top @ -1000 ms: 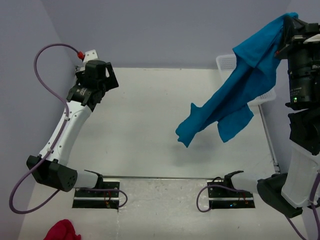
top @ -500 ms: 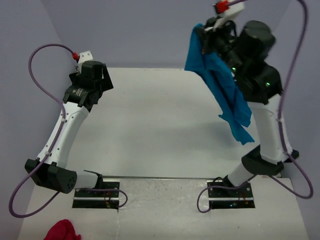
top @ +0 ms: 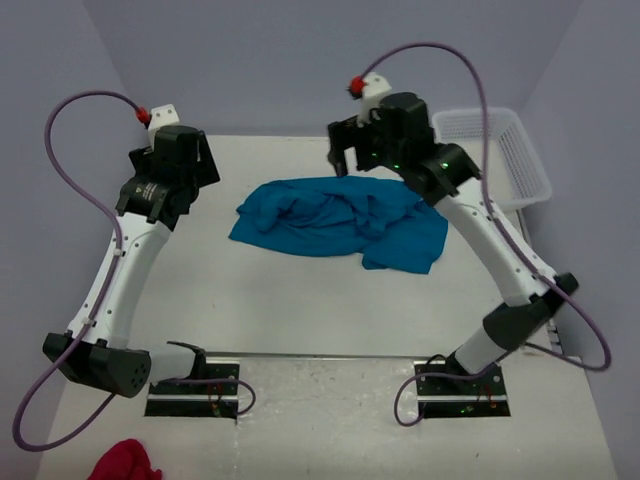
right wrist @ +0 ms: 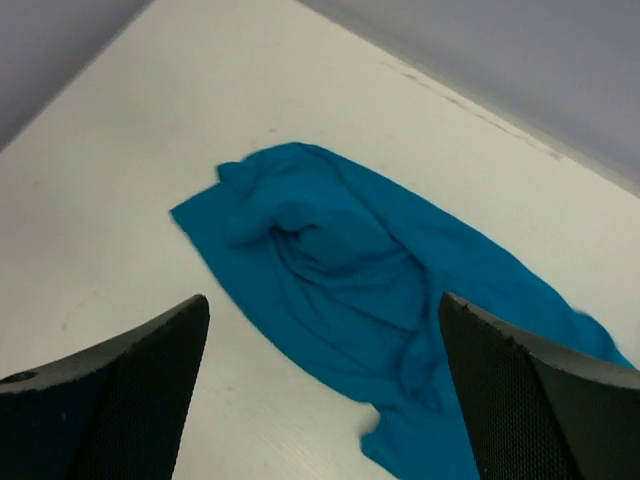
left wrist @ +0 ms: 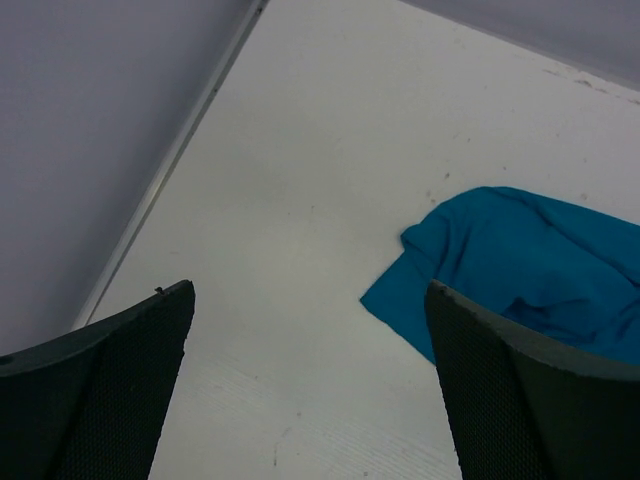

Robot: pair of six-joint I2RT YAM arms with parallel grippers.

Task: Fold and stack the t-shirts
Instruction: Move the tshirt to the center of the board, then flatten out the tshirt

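One teal-blue t-shirt [top: 340, 222] lies crumpled and wrinkled on the white table, a little beyond its middle. My right gripper [top: 352, 162] hovers over the shirt's far edge, open and empty. In the right wrist view the t-shirt [right wrist: 370, 290] lies below and between the spread fingers of the right gripper [right wrist: 322, 300], apart from them. My left gripper [top: 190, 160] stands open to the left of the shirt, holding nothing. In the left wrist view only the left corner of the t-shirt [left wrist: 530, 270] shows, partly behind the right finger of the left gripper [left wrist: 308, 290].
A white mesh basket [top: 500, 150] stands at the table's far right corner. A red cloth [top: 125, 462] lies off the table at the near left. Walls close in the table on the left, back and right.
My right arm swung the hanging t-shirt from high on the right over to the table's middle, opened and let it drop in a crumpled heap. The left arm barely moved.
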